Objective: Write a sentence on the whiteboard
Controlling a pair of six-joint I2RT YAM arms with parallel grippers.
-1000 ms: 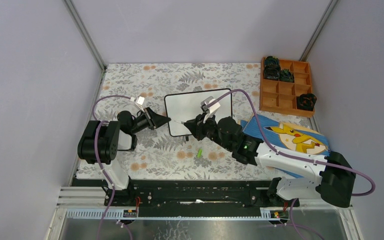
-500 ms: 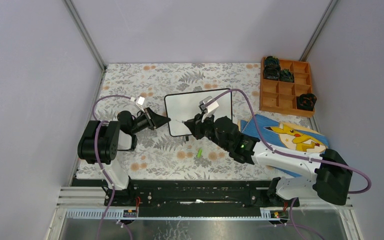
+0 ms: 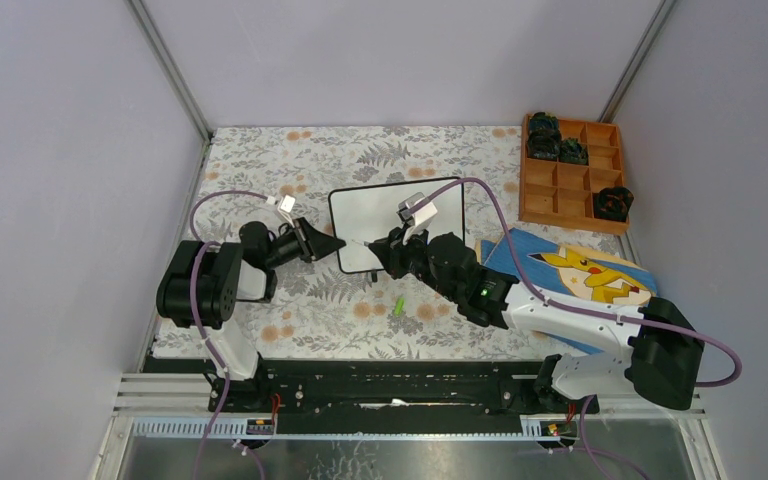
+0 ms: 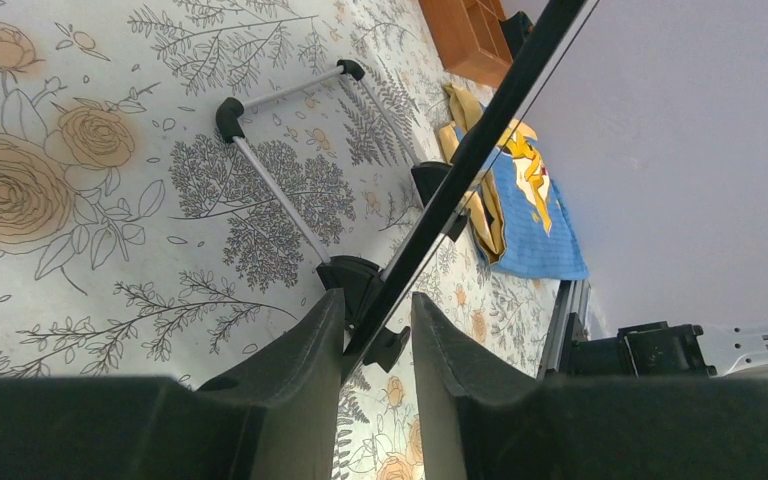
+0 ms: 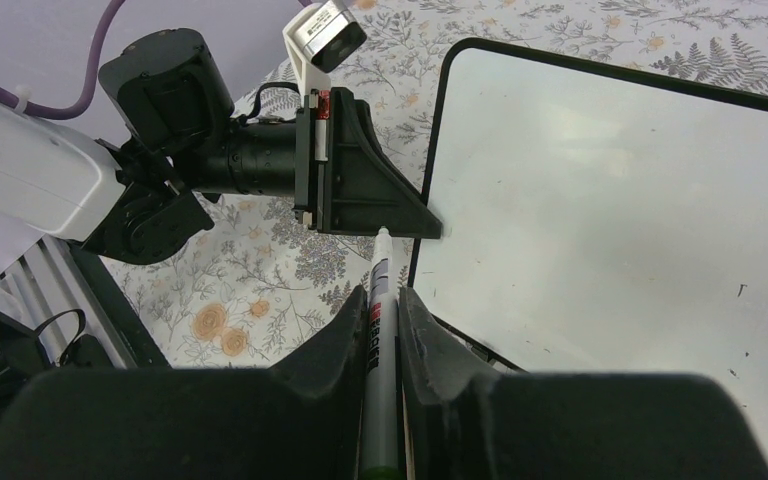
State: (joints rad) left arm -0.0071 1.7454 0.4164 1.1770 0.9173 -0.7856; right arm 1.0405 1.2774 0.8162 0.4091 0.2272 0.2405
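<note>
while the overhead view sets the whiteboard (image 3: pixel 370 215) at mid-table on the floral cloth (image 3: pixel 260 160), only the left wrist view shows it edge-on, raised on a wire stand (image 4: pixel 280 200), its thin black frame running between the fingers of the left gripper (image 4: pixel 377 300), which are drawn in close on that left edge. the right wrist view shows the board's face up close: plain white with a few tiny dark specks. there the right gripper (image 5: pixel 385 295) is clamped on a marker (image 5: pixel 381 262), its tip just beside the frame's left edge; whether it touches, i cannot tell. from above, a green cap (image 3: pixel 398 306) lies on open cloth near the board's front, bare cloth spreads beyond the far edge, a picture board (image 3: pixel 595 275) lies partly beneath the right arm, and a wooden tray (image 3: pixel 522 180) stands well apart in the far right corner.
</note>
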